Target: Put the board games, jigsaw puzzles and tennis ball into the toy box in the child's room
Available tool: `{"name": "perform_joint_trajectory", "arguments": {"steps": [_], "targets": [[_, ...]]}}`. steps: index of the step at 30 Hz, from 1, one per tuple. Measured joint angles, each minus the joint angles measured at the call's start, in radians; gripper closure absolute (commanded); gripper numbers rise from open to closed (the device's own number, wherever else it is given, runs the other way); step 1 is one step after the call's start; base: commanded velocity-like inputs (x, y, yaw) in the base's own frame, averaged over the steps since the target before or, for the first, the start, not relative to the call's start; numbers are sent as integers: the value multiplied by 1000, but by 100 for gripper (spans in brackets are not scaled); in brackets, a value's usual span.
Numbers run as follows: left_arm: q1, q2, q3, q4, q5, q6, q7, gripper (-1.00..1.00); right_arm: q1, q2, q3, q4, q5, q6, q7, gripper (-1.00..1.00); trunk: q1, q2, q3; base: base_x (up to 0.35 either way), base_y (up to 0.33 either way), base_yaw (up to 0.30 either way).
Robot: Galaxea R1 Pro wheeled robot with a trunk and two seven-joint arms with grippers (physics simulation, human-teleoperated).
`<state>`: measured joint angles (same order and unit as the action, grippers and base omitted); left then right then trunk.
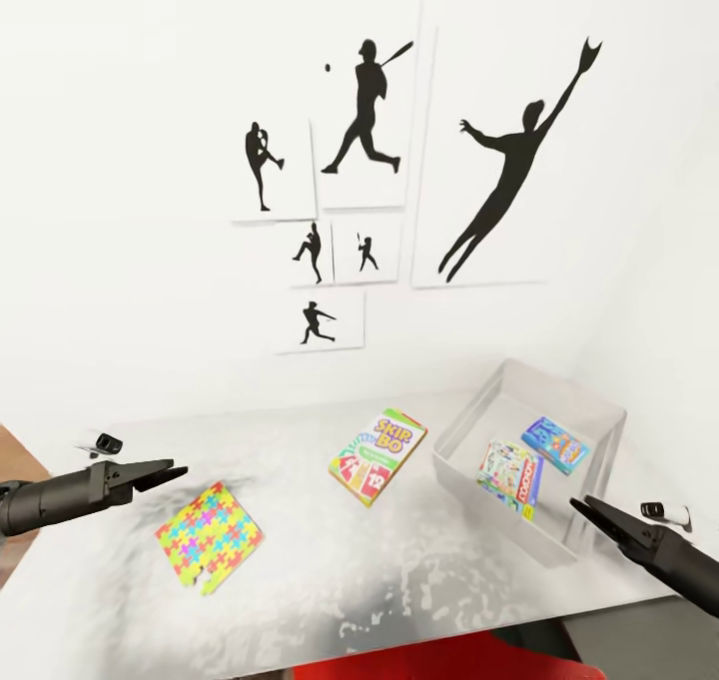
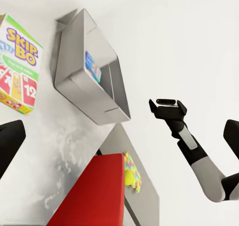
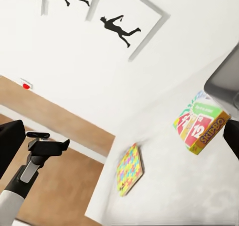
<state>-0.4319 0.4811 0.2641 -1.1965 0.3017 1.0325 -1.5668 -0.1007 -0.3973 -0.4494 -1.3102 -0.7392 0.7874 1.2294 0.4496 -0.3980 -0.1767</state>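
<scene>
Skip-Bo board game box (image 1: 377, 456), green and red cardboard, lies flat mid-counter, just beside the grey open-topped toy box (image 1: 469, 418) that already holds two colourful game boxes (image 1: 533, 461). Left of it rests the flat multicoloured jigsaw puzzle (image 1: 209, 537), well apart from the bin. Both arms hang low at the pale counter (image 1: 419, 570) edges: left pincer (image 1: 165, 474) looks wide open and empty, right pincer (image 1: 591, 509) likewise holds nothing — poised, I'd judge, to reach in for the next pick.

We see the toy box (image 3: 226, 81) cut off at three o'clock, red object (image 1: 439, 660) cropped at six o'clock, Skip-Bo title readable.
</scene>
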Motion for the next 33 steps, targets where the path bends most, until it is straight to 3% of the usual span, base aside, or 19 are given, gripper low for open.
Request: {"name": "perform_joint_trajectory", "arguments": {"steps": [33], "targets": [[0,0,0,0,-1,0,0,-100,6,6,0,-2,6,-3,1,-100,0,0,54,-33,0,0]]}}
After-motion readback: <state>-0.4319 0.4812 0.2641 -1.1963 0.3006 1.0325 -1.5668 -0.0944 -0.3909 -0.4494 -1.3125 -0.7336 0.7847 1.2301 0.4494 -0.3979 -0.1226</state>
